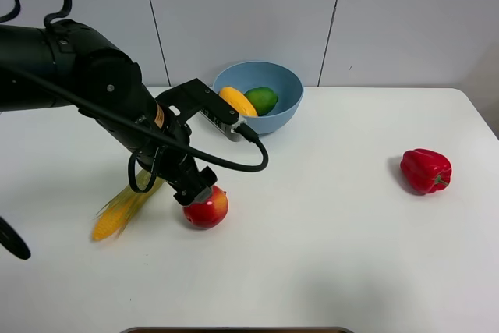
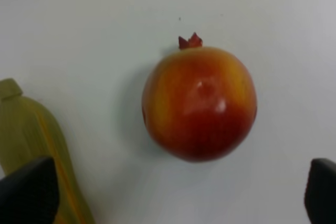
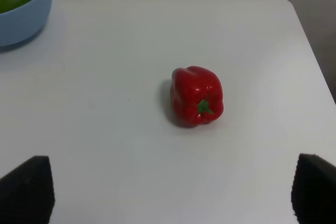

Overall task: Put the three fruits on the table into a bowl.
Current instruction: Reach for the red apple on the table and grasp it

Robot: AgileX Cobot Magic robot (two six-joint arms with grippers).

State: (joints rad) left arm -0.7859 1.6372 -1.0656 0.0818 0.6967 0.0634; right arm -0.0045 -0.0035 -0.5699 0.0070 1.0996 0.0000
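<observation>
Lime point(image 1: 262, 99) and mango point(image 1: 237, 101) in bowl point(image 1: 284, 112); left gripper point(image 2: 173, 198) spread wide over the red-yellow fruit point(image 2: 199, 103) in front of the bowl, so next is probably descend and clamp.

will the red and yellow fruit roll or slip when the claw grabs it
The round, glossy red-yellow fruit likely rolls if nudged off-centre, being near-spherical on the flat white table. Its shiny skin may slip in the left claw.

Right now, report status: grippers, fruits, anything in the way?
Left gripper open over red-yellow fruit, not gripped; right gripper open, empty. Mango, lime in bowl. Corn cob close beside that fruit.
</observation>
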